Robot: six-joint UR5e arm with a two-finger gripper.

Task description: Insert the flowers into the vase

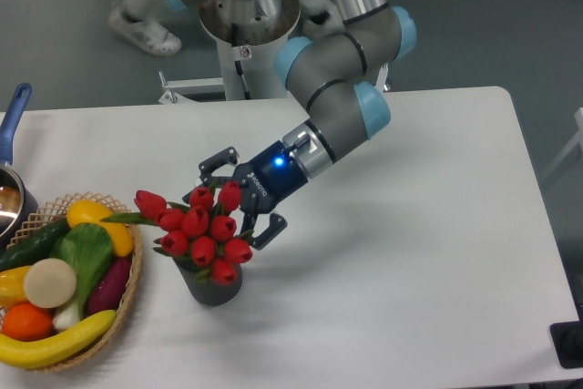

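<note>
With the flowers (202, 231) sitting in the vase (214, 284) on the surface (410, 252), my claw (239, 200) is spread open just behind the buds, gripping nothing. I'd judge the bunch light, top-heavy and floppy; if re-gripping, take the stems low, not the buds.

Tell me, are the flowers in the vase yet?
Looks done: the flowers sit in the vase, blooms spilling over its rim. In hand: nothing; the gripper is open beside the blooms. Left: only pulling the arm away, it seems.
</note>
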